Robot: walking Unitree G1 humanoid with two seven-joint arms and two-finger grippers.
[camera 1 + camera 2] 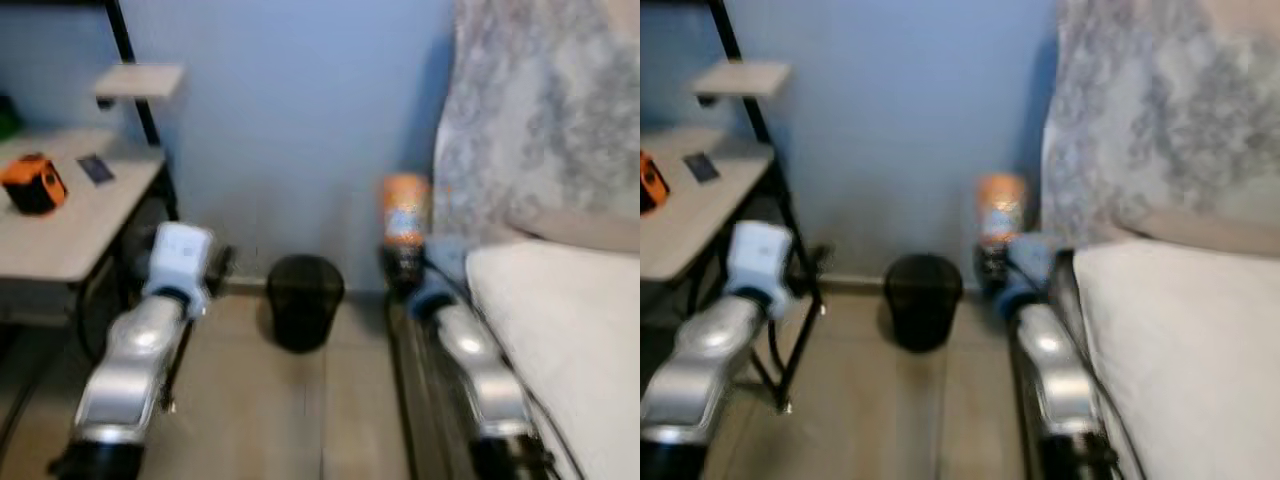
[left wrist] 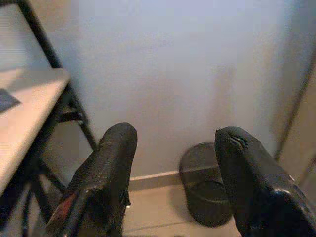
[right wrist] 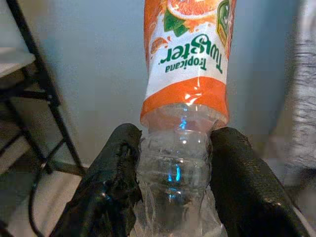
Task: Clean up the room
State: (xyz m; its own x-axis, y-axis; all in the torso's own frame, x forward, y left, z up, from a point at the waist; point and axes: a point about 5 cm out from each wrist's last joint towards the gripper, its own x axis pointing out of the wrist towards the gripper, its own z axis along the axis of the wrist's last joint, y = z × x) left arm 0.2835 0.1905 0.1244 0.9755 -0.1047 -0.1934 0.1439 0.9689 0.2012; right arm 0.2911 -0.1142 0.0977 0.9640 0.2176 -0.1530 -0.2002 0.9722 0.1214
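An empty plastic bottle (image 3: 185, 74) with an orange Tropicana Twister label is clamped between the two black fingers of my right gripper (image 3: 173, 163). In the head views the bottle (image 1: 405, 212) is held upside down at the right, beside the bed, a little right of and above a black waste bin (image 1: 303, 300) that stands on the floor against the blue wall. My left gripper (image 2: 173, 163) is open with nothing between its fingers, and the bin (image 2: 205, 190) lies ahead of it. The left arm (image 1: 150, 340) reaches forward beside the desk.
A light desk (image 1: 70, 225) on a black frame stands at the left, carrying an orange and black object (image 1: 33, 183) and a small dark card (image 1: 96, 168). A bed with a white mattress (image 1: 570, 330) and a patterned cover (image 1: 550, 120) lines the right. Tile floor (image 1: 290, 420) lies between.
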